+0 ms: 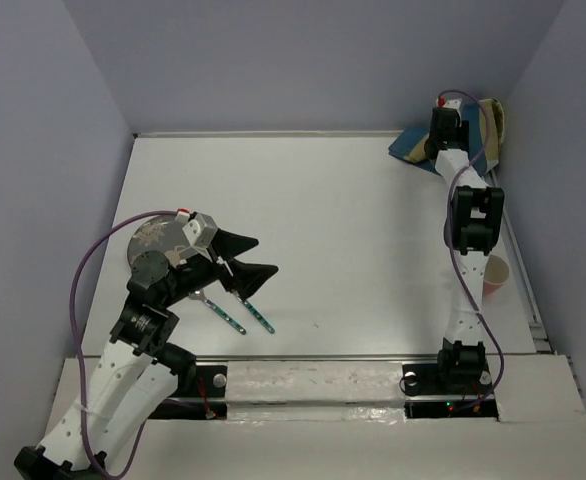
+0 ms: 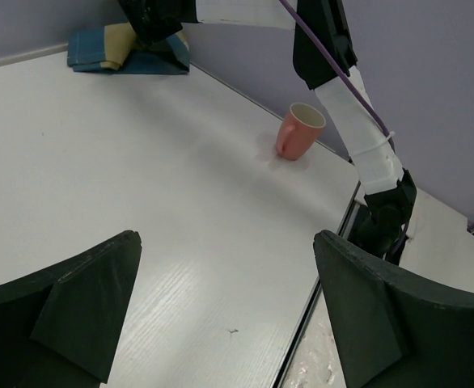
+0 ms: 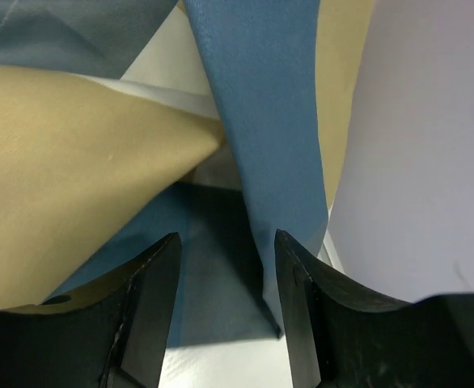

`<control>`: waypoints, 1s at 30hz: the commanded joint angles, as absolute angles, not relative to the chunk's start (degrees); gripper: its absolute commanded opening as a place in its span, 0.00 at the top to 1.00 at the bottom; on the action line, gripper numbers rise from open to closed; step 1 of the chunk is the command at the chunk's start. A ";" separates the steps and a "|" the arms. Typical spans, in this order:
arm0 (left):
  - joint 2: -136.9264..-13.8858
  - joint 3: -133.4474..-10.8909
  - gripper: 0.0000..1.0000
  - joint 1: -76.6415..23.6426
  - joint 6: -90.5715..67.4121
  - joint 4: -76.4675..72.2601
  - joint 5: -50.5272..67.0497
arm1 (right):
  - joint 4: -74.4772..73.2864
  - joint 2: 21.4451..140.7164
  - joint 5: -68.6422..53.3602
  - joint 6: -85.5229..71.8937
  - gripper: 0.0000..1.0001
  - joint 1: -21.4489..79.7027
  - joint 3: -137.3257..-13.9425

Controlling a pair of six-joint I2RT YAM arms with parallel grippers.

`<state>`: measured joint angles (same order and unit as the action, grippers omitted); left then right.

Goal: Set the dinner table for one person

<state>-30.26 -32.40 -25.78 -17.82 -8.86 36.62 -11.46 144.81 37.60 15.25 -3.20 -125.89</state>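
The white dinner table [image 1: 353, 230] carries a grey plate [image 1: 145, 243] at the left and two blue-handled utensils [image 1: 239, 312] beside it. My left gripper [image 1: 265, 254] hangs open high above the utensils' upper ends with nothing between its fingers [image 2: 75, 307]. The right arm reaches to the far right corner, where a crumpled blue-and-tan cloth placemat [image 1: 415, 146] lies. There my right gripper [image 3: 227, 242] stands open over the placemat [image 3: 253, 105]. A raised blue fold sits between its fingers, close to the right fingertip [image 3: 302, 291].
A pink cup [image 1: 495, 275] stands near the table's right edge, beside the right arm; the left wrist view shows it too [image 2: 300, 132]. Grey walls close in the table at the back and sides. A metal rail [image 1: 323, 358] runs along the near edge.
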 commanded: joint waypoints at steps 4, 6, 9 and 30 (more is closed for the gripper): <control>-31.11 -35.07 0.01 -25.05 -16.96 -10.28 37.44 | -2.65 149.23 42.01 21.44 0.47 -4.83 -132.18; -31.20 -34.98 0.01 -24.87 -16.96 -10.55 37.79 | -1.41 150.46 43.15 23.02 0.48 -5.45 -132.71; -31.55 -34.98 0.01 -24.61 -17.05 -10.99 38.58 | 2.89 151.79 45.51 25.39 0.52 -5.98 -132.89; -29.09 -35.33 0.01 -23.03 -18.28 -9.58 29.27 | 7.51 111.36 32.53 3.37 1.00 15.80 -110.79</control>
<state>-29.85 -32.42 -23.35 -17.96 -8.58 32.32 10.50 116.66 38.50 14.22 8.34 -103.53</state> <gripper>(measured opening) 0.989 0.013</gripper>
